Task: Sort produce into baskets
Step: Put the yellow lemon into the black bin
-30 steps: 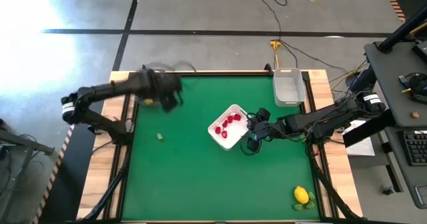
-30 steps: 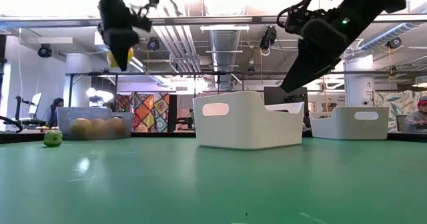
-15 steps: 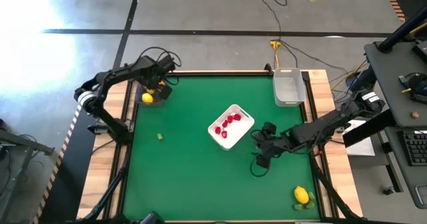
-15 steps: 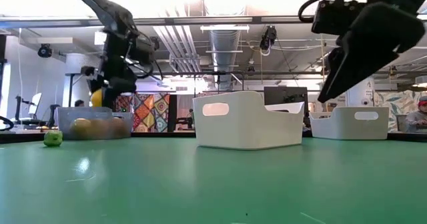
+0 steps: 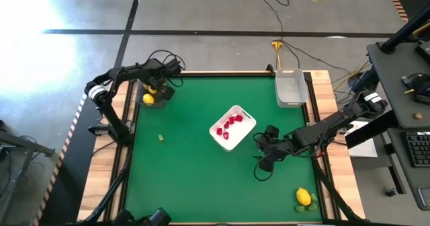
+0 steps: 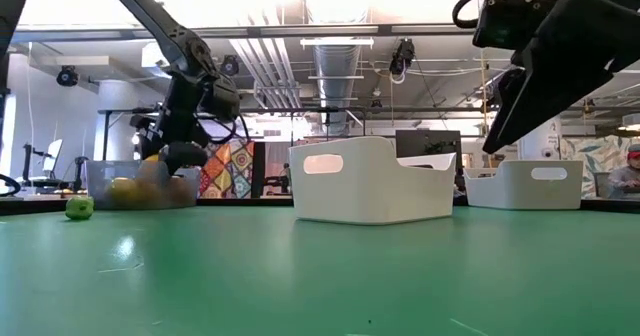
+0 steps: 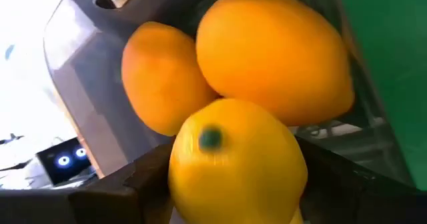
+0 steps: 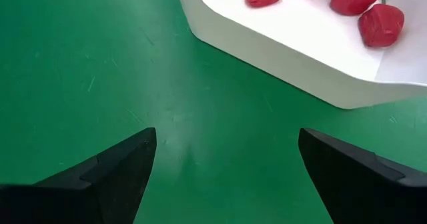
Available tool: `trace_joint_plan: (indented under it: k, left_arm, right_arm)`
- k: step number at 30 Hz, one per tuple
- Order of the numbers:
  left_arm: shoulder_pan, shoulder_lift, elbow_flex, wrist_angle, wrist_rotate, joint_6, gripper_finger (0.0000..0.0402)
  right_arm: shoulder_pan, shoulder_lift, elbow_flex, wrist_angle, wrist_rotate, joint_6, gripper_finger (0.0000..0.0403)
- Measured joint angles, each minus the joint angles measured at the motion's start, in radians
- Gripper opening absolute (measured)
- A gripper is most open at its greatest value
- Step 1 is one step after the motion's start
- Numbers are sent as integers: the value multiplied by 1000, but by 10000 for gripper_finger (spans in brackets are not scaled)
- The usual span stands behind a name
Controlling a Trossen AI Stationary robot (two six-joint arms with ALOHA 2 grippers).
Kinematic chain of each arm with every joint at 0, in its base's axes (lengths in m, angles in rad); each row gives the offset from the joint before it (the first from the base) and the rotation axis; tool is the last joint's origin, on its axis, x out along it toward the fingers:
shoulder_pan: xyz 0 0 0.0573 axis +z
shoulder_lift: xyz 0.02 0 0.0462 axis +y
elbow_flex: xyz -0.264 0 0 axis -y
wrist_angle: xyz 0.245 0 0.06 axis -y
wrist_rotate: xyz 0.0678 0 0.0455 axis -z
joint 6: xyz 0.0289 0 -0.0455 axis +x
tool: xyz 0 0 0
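Note:
My left gripper (image 5: 156,90) is at the table's far left corner, lowered into the dark smoky bin (image 6: 100,174) and loosening on a yellow lemon (image 7: 237,161). Two orange-yellow fruits (image 7: 273,54) lie in the bin just beyond it. My right gripper (image 5: 262,163) hangs open and empty above the mat, on the near side of the white tray (image 5: 243,116), which holds several red berries (image 8: 380,23). A small green piece (image 5: 160,138) lies on the mat at the left. Another lemon (image 5: 304,198) lies at the near right corner. My left gripper is loosening its two fingers (image 7: 127,191) at the lemon's two sides. It comes from above, slanting down into the dark bin. The lemon is against the two fruits in the bin; whether it rests on them I cannot tell.
A clear pale bin (image 5: 289,87) stands at the far right edge. A small green piece (image 5: 299,208) lies beside the lemon at the near right corner. The near left of the green mat (image 5: 188,179) is bare.
My left gripper has carried the lemon toward the table's far left corner and down into the dark bin. My right gripper has gone from beside the white tray toward the table's near edge, staying open.

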Motion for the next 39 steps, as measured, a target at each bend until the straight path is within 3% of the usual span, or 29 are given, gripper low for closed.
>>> trace_joint_plan:
  k: [8,19,25,30,33,39]
  left_arm:
    - [0,-23,0,-25,-44,2,255]
    - [0,-36,0,-75,-43,-14,328]
    - [-39,-131,1,-132,-1,-77,331]
    - [-157,-299,1,-124,18,-151,326]
    - [-282,-421,-5,-65,17,-211,326]
    - [-658,-625,-106,284,6,-271,326]
  right_arm:
    - [9,-22,0,-2,2,0,359]
    - [9,-45,0,-9,-17,10,359]
    - [8,-64,0,-113,-23,7,359]
    - [15,-91,69,-327,-22,93,359]
    - [44,-97,118,-422,-23,153,359]
    - [158,-86,149,-436,-103,300,359]
